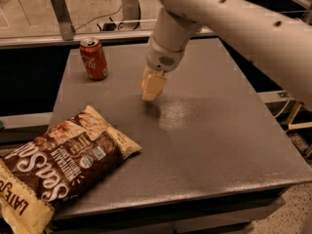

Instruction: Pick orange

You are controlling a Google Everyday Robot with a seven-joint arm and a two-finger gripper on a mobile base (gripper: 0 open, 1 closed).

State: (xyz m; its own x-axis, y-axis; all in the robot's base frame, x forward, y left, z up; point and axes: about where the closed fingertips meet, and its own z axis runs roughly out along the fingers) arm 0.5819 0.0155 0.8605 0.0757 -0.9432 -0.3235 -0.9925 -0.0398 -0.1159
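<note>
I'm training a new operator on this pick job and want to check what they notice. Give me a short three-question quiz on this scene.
1. True or false: the soda can stands upright on the table, apart from the gripper.
2. Fill in: the thing nearest the camera is the ____.
3. The gripper hangs just above the table's middle. What is between its fingers? A) orange B) soda can C) nothing

Key: 1 true; 2 chip bag; 3 A.
</note>
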